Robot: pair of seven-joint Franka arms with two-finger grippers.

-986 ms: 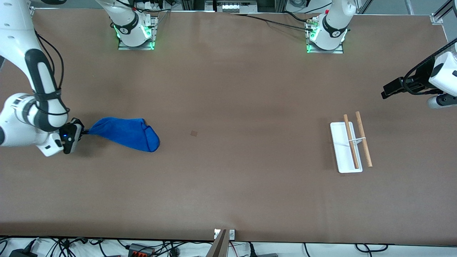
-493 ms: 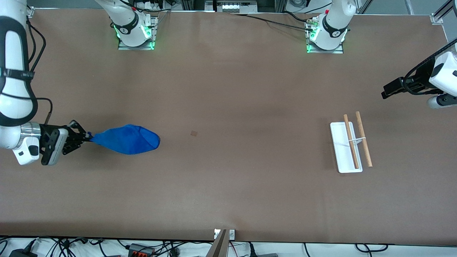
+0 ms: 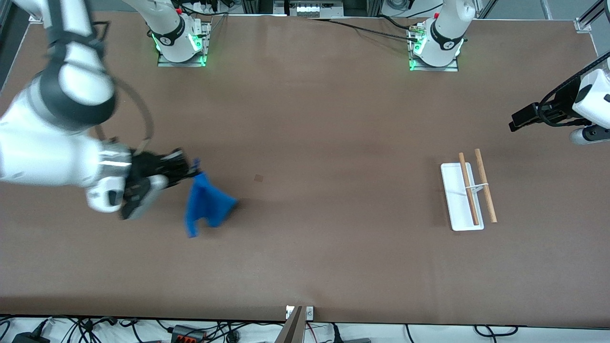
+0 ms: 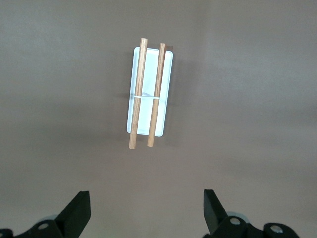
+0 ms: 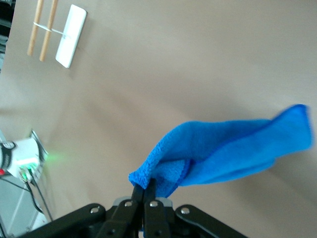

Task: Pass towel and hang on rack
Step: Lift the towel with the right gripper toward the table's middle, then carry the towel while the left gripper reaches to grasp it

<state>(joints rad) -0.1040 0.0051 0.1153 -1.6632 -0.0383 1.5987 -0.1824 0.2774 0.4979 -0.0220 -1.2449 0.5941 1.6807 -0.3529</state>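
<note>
The brown table (image 3: 305, 119) carries the rack (image 3: 461, 196) toward the left arm's end, its two wooden rods side by side. The right gripper (image 3: 194, 167) pinches a corner of the blue towel (image 3: 206, 206), which hangs over the right arm's end, well above the surface. The left gripper (image 4: 146, 218) waits above the rack, fingers spread.

Crumpled blue terry-cloth towel (image 3: 207, 205) hangs pinched by one corner above the bench; white-based rack with two wooden rods (image 3: 468, 193) stands upright toward the left arm's end.
</note>
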